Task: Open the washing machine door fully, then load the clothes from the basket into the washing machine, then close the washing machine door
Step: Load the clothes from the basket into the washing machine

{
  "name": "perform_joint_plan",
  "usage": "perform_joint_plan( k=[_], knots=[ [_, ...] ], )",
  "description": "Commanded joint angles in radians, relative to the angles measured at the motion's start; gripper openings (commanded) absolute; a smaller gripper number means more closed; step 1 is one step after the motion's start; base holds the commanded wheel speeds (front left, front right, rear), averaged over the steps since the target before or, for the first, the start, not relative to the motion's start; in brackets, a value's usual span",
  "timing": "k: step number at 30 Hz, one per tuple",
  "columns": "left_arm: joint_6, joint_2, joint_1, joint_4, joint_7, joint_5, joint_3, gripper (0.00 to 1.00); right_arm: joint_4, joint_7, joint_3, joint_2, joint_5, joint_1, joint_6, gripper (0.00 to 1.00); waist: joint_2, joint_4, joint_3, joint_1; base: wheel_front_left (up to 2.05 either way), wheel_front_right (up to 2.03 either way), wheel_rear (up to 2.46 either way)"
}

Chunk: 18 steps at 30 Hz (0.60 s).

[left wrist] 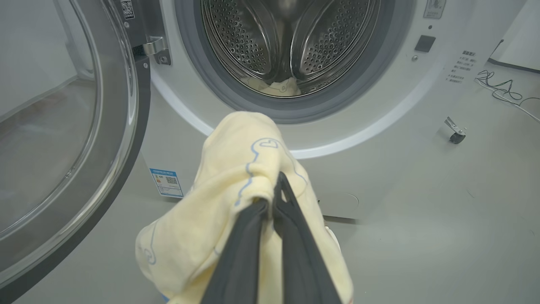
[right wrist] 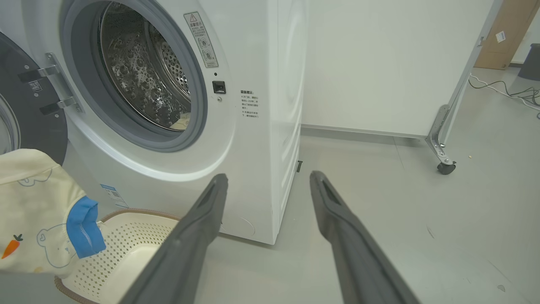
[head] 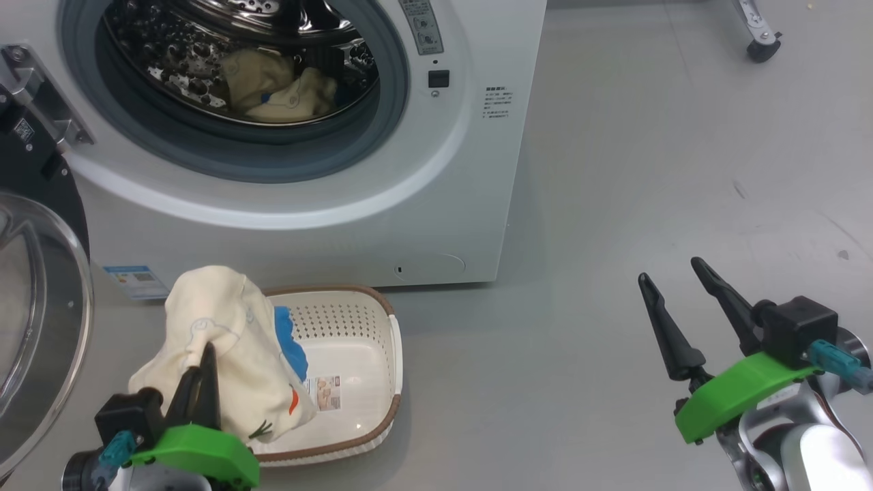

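The left gripper (head: 204,351) has its fingers pinching a cream garment (head: 218,320) above the left end of the basket (head: 394,327), near the washing machine (head: 443,191). Its door (head: 48,293) stands open at left; another garment (head: 279,88) lies in the drum (head: 177,61). The right gripper (head: 670,269) hovers at right, fingers spread around nothing

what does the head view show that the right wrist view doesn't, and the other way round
Head view, not right wrist view: the left gripper shut on a garment, and the sticker on the floor of the basket.
Right wrist view, not head view: the side of the washer, a white wall and floor cables.
Both: the washer with its door open, the basket, the held garment, and the open right gripper.
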Motion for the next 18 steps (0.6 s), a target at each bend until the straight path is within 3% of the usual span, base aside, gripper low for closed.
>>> perform_joint_plan(
  k=[1, 11, 18],
  knots=[
    [0.006, 0.024, -0.050, -0.032, 0.002, -0.009, 0.035, 0.00, -0.033, 0.001, 0.024, -0.001, 0.007, -0.030, 0.000, 1.00, -0.0001, -0.005, 0.008, 0.0001, 0.00, 0.00, 0.00],
    [0.021, 0.046, -0.168, -0.001, 0.030, -0.010, 0.053, 0.00, -0.028, -0.007, 0.045, -0.001, 0.014, -0.057, 0.000, 1.00, -0.0001, -0.055, 0.069, 0.0001, 0.00, 0.00, 0.00],
    [0.009, 0.093, -0.335, 0.059, 0.089, -0.019, 0.073, 0.00, 0.001, -0.038, 0.079, -0.001, 0.048, -0.098, 0.000, 1.00, -0.0001, -0.151, 0.155, 0.0001, 0.00, 0.00, 0.00]
  ],
)
